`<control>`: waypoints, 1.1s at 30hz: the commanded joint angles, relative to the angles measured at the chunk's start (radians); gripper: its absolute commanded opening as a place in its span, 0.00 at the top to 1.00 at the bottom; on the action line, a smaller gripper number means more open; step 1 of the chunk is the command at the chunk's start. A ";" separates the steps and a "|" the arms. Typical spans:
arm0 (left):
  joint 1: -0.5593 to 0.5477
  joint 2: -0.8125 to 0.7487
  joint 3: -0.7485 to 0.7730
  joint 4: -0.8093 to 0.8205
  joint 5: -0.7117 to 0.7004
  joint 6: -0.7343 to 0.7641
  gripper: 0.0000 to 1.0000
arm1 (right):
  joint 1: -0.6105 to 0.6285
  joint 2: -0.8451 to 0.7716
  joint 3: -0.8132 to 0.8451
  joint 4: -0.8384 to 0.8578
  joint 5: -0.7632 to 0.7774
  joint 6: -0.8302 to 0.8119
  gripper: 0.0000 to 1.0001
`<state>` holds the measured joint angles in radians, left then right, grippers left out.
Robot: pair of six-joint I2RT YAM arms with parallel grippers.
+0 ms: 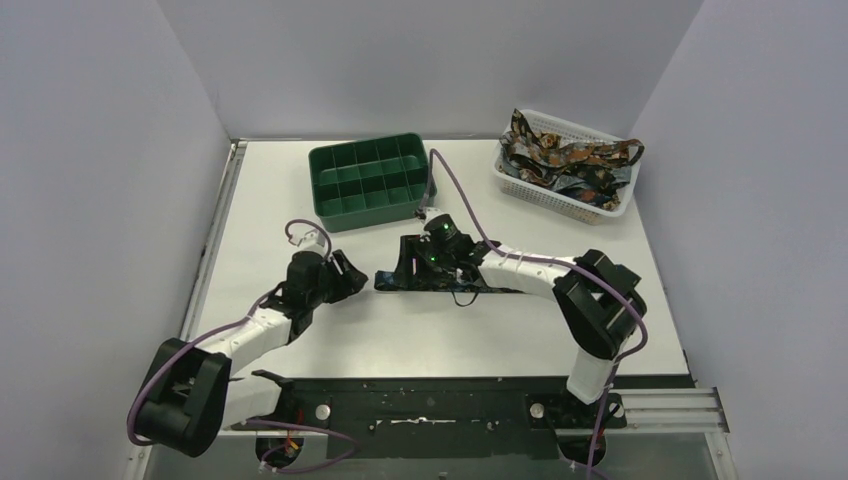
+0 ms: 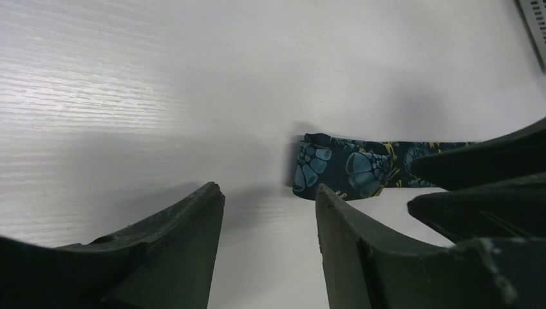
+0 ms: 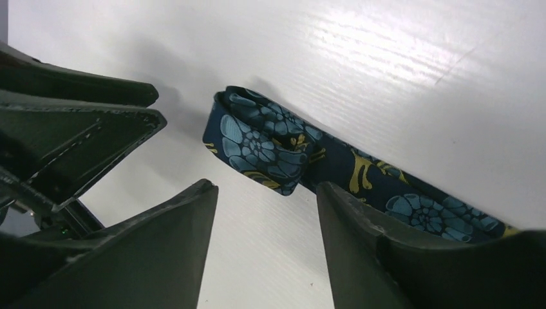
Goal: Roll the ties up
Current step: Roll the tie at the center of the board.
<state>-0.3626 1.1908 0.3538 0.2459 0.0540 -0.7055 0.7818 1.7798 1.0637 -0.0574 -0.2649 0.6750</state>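
One dark navy tie [image 1: 392,284] with blue flowers and yellow marks lies flat on the white table between the two arms. Its left end [image 3: 257,143] is folded over on itself once. My right gripper [image 1: 410,266] hovers over that end, open, with only bare table between its fingers [image 3: 193,219]. Just to the left, my left gripper [image 1: 357,273] points at the tie's end [image 2: 331,168], open and empty; its right fingertip [image 2: 328,206] is close to the fabric. More ties [image 1: 560,160] are heaped in the basket.
A green compartment tray [image 1: 368,180] stands behind the grippers at the back centre. A white mesh basket [image 1: 610,205] sits at the back right. White walls close in the table on three sides. The two grippers are close together, nearly facing each other.
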 commanded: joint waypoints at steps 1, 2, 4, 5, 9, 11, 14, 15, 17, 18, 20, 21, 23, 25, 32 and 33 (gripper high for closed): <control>0.032 -0.038 0.026 -0.022 -0.041 -0.035 0.48 | 0.018 -0.061 0.005 0.093 0.049 -0.189 0.37; 0.045 -0.048 0.026 -0.037 -0.043 -0.039 0.48 | 0.023 -0.058 0.014 0.101 0.048 -0.253 0.35; 0.079 -0.063 0.032 -0.084 -0.045 -0.047 0.48 | 0.043 -0.052 0.016 0.143 0.085 -0.401 0.29; 0.097 -0.069 0.033 -0.099 -0.040 -0.051 0.48 | 0.056 -0.050 -0.004 0.201 0.070 -0.503 0.28; 0.171 -0.094 0.013 -0.103 0.032 -0.060 0.47 | 0.089 -0.010 -0.070 0.407 0.024 -0.815 0.19; 0.204 -0.107 0.001 -0.105 0.070 -0.060 0.47 | 0.091 0.020 -0.033 0.383 -0.025 -0.906 0.18; 0.249 -0.133 -0.018 -0.117 0.117 -0.052 0.47 | 0.081 0.060 0.024 0.325 -0.118 -0.987 0.16; 0.259 -0.143 -0.022 -0.125 0.127 -0.046 0.47 | 0.076 0.071 0.038 0.310 -0.142 -1.005 0.15; 0.278 -0.167 -0.027 -0.141 0.130 -0.035 0.47 | 0.069 0.094 0.067 0.267 -0.192 -1.030 0.15; 0.285 -0.178 -0.028 -0.153 0.132 -0.029 0.47 | 0.068 0.105 0.079 0.240 -0.217 -1.047 0.15; 0.299 -0.193 -0.029 -0.166 0.138 -0.022 0.47 | 0.068 0.128 0.096 0.204 -0.235 -1.074 0.15; 0.304 -0.197 -0.029 -0.169 0.143 -0.021 0.47 | 0.067 0.139 0.099 0.198 -0.230 -1.076 0.15; 0.308 -0.198 -0.029 -0.166 0.152 -0.024 0.47 | 0.065 0.159 0.103 0.191 -0.222 -1.083 0.15; 0.309 -0.195 -0.027 -0.159 0.164 -0.029 0.47 | 0.064 0.174 0.112 0.177 -0.244 -1.097 0.15; 0.310 -0.199 -0.037 -0.136 0.174 -0.052 0.46 | 0.054 0.240 0.159 0.167 -0.254 -1.123 0.15; 0.310 -0.199 -0.044 -0.124 0.177 -0.061 0.47 | 0.053 0.248 0.168 0.161 -0.253 -1.124 0.15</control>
<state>-0.0578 1.0080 0.3244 0.0856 0.1917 -0.7494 0.8436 2.0045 1.1751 0.1001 -0.4957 -0.4015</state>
